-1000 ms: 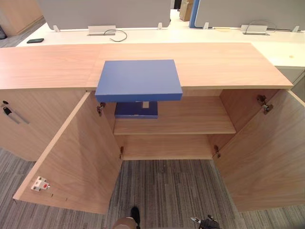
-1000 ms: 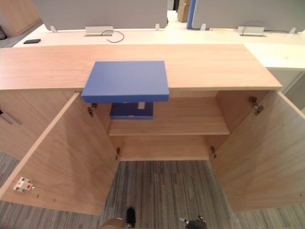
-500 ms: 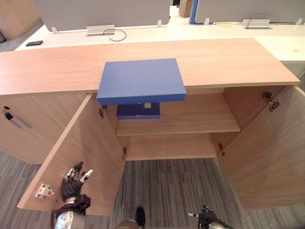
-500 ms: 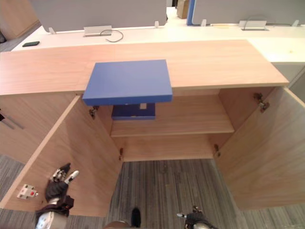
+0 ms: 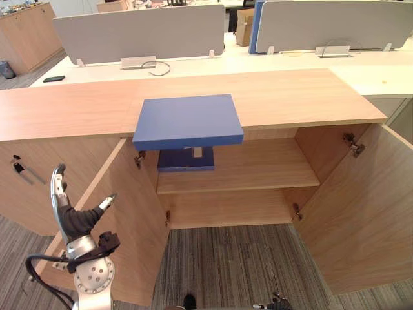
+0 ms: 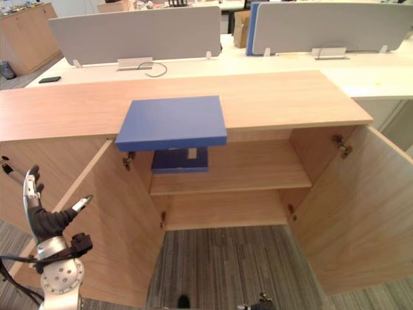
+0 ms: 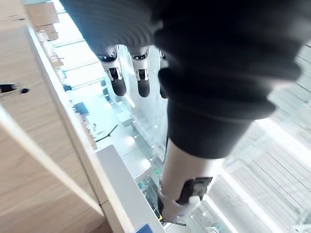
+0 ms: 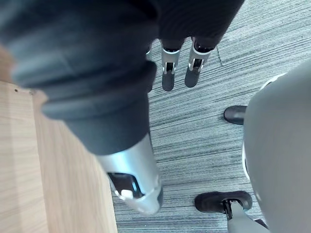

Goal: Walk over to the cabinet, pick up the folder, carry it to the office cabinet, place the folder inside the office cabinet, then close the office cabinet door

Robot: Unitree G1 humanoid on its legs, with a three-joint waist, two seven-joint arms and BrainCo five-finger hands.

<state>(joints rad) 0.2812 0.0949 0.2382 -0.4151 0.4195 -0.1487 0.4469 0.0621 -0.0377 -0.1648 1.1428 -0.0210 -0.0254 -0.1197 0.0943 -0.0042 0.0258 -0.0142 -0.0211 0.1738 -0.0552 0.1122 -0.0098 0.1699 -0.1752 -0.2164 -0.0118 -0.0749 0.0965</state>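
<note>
folder (image 5: 188, 121) lies flat on the cabinet's top surface (image 5: 290, 97), front edge overhanging the open compartment, well apart from both hands. left door (image 5: 132, 219) and right door (image 5: 361, 206) both swung open. smaller blue item (image 5: 186, 159) sits on the shelf (image 5: 258, 171) just below the folder. left robot hand (image 5: 76, 216) is up in front of the left door, fingers straight, thumb spread wide, holding nothing. right robot hand (image 8: 168, 77) is low, fingers straight, pointing at the carpet (image 8: 194, 126), empty.
</note>
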